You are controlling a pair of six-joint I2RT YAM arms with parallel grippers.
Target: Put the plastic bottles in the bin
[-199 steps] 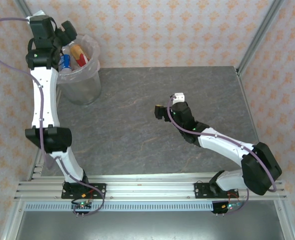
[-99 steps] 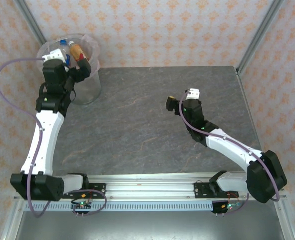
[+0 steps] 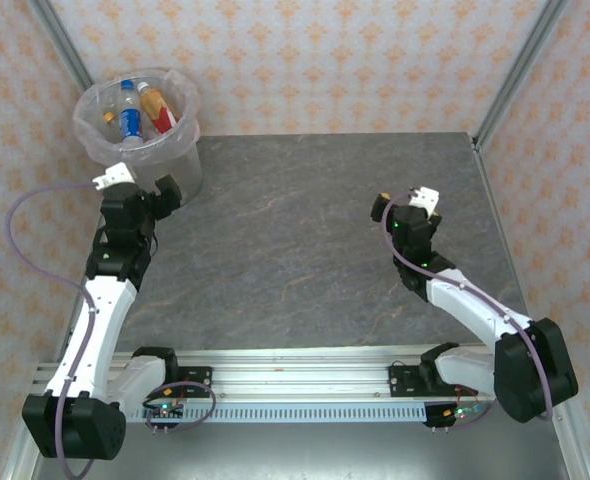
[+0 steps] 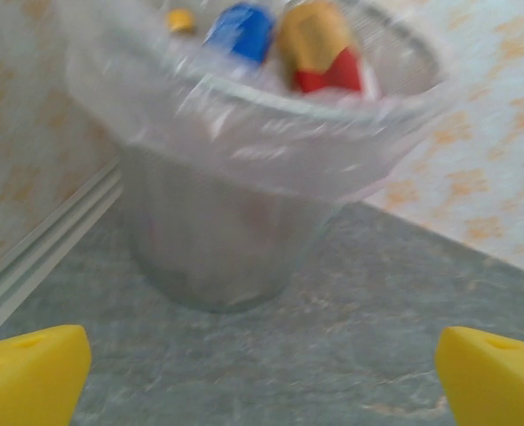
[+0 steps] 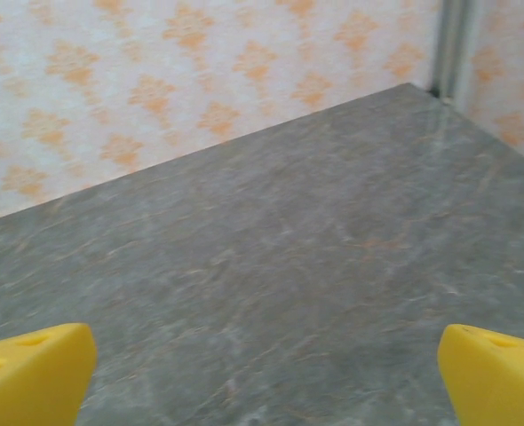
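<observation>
The bottles [image 3: 135, 110] lie inside the bin [image 3: 182, 158] at the bench's [image 3: 295, 270] far left corner. The left hand [image 3: 142, 186], fingers apart and empty, hovers beside it. The right hand [image 3: 403, 203], likewise spread and empty, is well apart.

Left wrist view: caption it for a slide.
Open left pincer facing the bag-lined bin, with bottles inside.

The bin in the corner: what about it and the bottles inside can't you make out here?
- Bottle count: the top external view shows the blue-labelled bottle and orange-labelled bottle; anything deeper is hidden beneath them and behind the bin wall.
- Label wording: too small from above, blurred in the left wrist view.
- Bin's far rim: cut off by the left wrist view's top edge.
</observation>
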